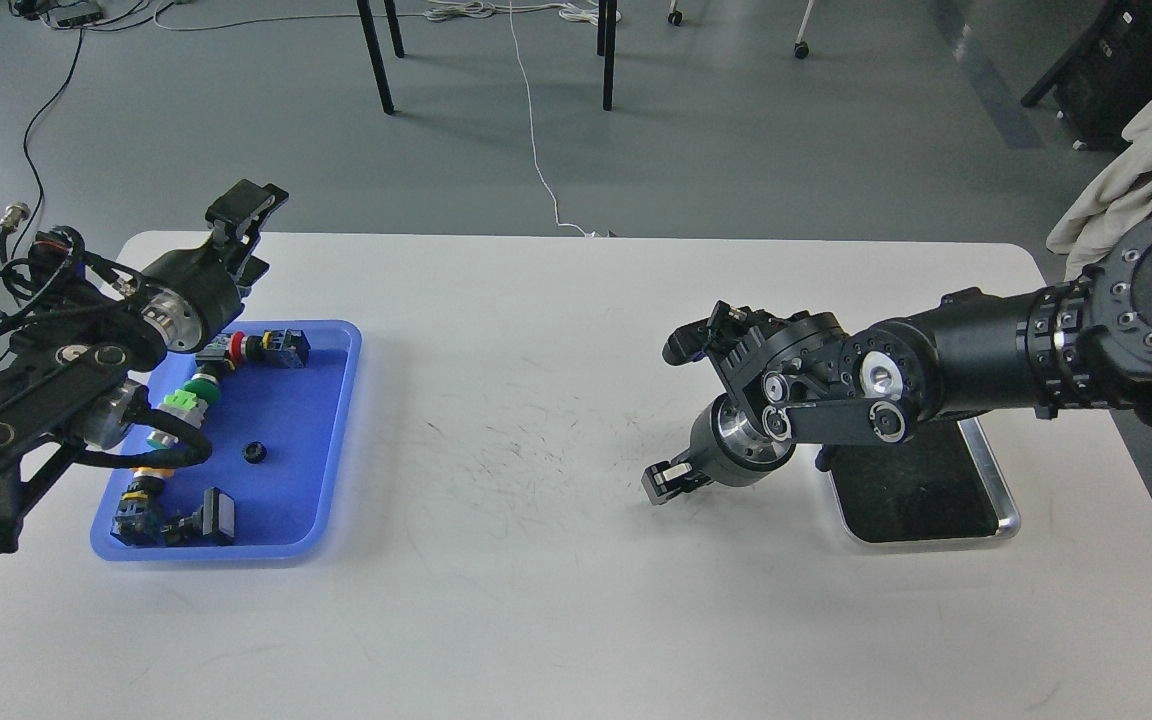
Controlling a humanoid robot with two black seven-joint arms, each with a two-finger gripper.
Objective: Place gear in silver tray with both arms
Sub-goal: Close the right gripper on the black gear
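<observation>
A white table point(556, 420) with rounded corners fills most of the head view, its middle bare apart from faint dark scuff marks. At the left sits a blue plastic tray point(336, 440), its long side running away from the robot, well in from the table's near edge and close to the left edge. Inside it lie several push-button switches: one with a red ring point(261, 347) near the far rim, a green one point(191, 398) below it, a yellow-ringed one point(141, 495) at the near corner beside a black block point(216, 515). A small black gear point(255, 452) lies alone on the tray's open blue floor, apart from the switches.

The silver tray point(1006, 500) sits at the right, near the table's right edge, its polished rim showing along the right and near sides; the right arm covers its far part.

The left claw point(241, 225) stands above the blue tray's far left corner, its fingers wide open, grasping nothing. The right claw point(666, 480) hangs low over the bare table, just left of the silver tray; whether it is released or clenched I cannot tell, and nothing shows in it.

A broad clear stretch of table lies between the two trays. Beyond the far edge are grey floor, cables and chair legs.
</observation>
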